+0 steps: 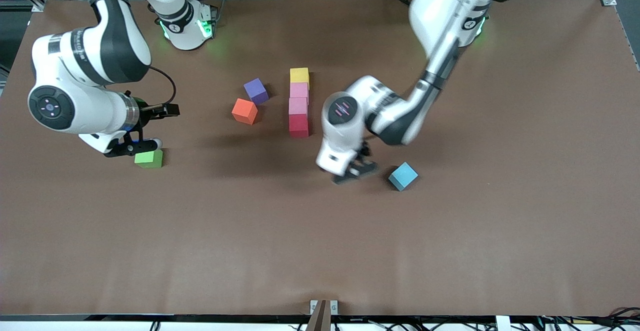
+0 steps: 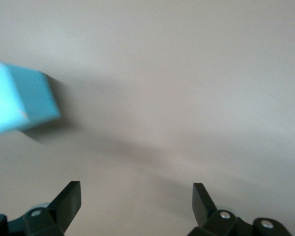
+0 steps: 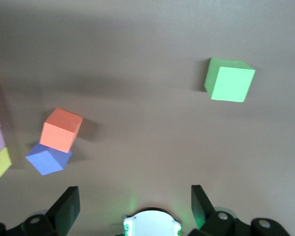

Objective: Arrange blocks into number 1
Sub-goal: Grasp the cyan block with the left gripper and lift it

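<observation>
Four blocks form a straight touching column on the table: yellow (image 1: 299, 75) nearest the robots, then pink (image 1: 299, 91), pink (image 1: 298, 106) and red (image 1: 299, 124). The light blue block (image 1: 403, 176) (image 2: 20, 101) lies alone and turned at an angle, nearer the front camera than the column and toward the left arm's end. My left gripper (image 1: 356, 170) (image 2: 136, 201) is open and empty over bare table beside the light blue block, apart from it. My right gripper (image 1: 132, 147) (image 3: 135, 204) waits, open and empty, above the table by the green cube.
A green cube (image 1: 149, 158) (image 3: 229, 79) lies toward the right arm's end. An orange cube (image 1: 244, 111) (image 3: 61, 130) and a purple cube (image 1: 256, 91) (image 3: 48, 160) sit beside the column. Bare brown table (image 1: 320, 251) stretches toward the front camera.
</observation>
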Controlling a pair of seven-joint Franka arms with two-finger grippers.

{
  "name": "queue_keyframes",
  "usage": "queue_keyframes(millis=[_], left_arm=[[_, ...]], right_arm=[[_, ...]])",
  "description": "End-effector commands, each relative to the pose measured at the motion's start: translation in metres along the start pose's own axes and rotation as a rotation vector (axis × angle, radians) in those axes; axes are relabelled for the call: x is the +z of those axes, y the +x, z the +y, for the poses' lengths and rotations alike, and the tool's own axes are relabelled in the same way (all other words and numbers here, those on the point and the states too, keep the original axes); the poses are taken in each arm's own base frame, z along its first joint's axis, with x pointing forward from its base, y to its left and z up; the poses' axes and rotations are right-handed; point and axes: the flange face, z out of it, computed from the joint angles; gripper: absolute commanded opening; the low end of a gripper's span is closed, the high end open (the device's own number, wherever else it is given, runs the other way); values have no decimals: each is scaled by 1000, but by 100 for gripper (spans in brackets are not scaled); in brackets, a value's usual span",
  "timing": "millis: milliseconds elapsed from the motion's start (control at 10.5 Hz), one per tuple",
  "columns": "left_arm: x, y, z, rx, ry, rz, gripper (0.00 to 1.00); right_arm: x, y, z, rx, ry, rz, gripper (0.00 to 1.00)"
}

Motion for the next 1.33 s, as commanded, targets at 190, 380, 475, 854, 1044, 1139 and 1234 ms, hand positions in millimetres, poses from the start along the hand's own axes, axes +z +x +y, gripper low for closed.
queue_keyframes(millis=[190,380,475,854,1044,1139,1234], left_arm=[[9,39,-84,-104,113,-70,100],[14,48,-103,-172,75,-65,100],[20,57,-111,-258,46,-57,100],[33,66,-125,-389,-32,-22,100],[46,61,-127,-384,-20,-31,100],[55,57,-128,-377,-21,-31,100],[63,54,-129,-372,-23,-30,100]], right_arm=[[-40,-4,-8,-6,-69,24,100],[-62,-13,1,28,-60,74,100],[-69,-20,4,15,-60,87,100],[-86,-37,6,-11,-56,124,100],[-84,-35,9,-29,-56,119,100],[-84,-34,9,-29,-56,119,100],[-82,-33,8,-30,-55,116,100]])
